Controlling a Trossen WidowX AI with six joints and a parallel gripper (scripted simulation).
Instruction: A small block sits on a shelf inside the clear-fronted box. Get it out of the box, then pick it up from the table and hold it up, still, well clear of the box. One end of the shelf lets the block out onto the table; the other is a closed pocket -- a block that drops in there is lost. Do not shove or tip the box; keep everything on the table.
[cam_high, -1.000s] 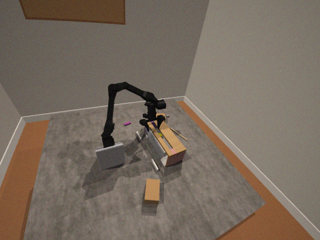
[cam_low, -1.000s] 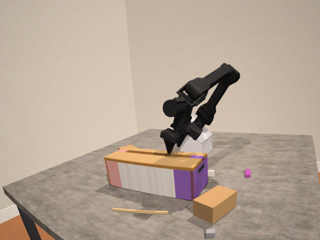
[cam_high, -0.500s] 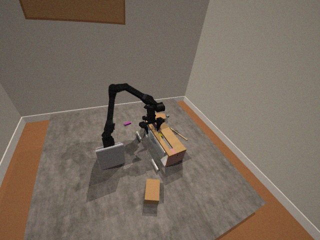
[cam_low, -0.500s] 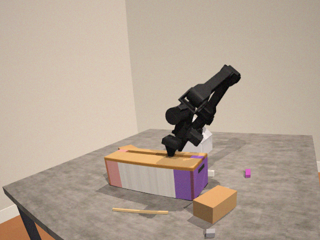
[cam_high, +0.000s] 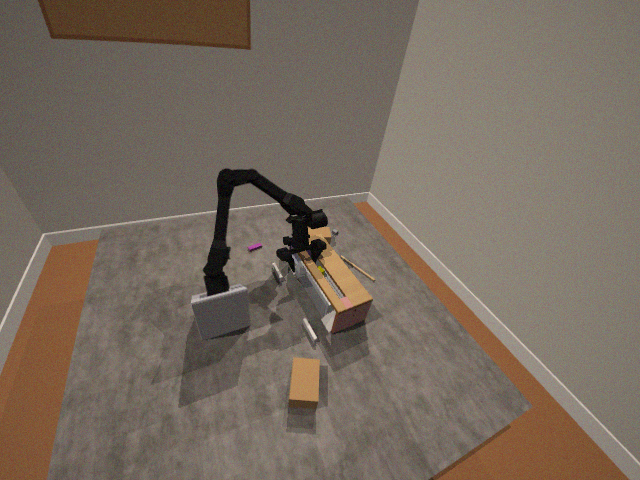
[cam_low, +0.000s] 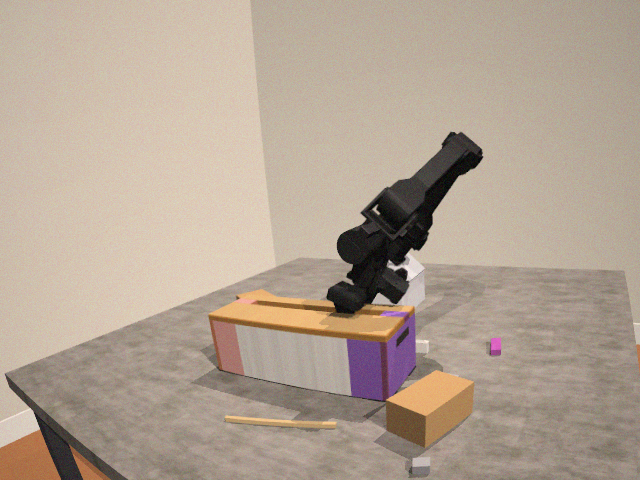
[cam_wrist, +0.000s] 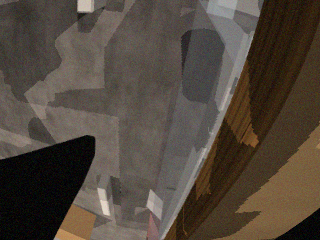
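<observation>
The box (cam_high: 347, 274) (cam_low: 305, 319) has a tan top with a long slot, a clear front, a pink end and a purple end. A small yellow block (cam_high: 321, 269) shows through the slot in the top view, just on the pink side of the gripper; it does not show in the wrist view. My gripper (cam_high: 305, 264) is open with nothing between its fingers, low over the box towards the purple end. One finger is at the slot, its tip hidden by the box; the other is outside, by the clear front. Whether they touch the box cannot be told.
A tan block (cam_high: 305, 381) lies beyond the pink end, another (cam_low: 430, 408) near the purple end. White bars (cam_high: 278, 272) (cam_high: 310, 330) lie before the clear front. A thin stick (cam_high: 357, 268) (cam_low: 279, 422) lies behind the box. A magenta piece (cam_high: 254, 247) (cam_low: 495, 346) and grey cube (cam_low: 420, 466) lie apart.
</observation>
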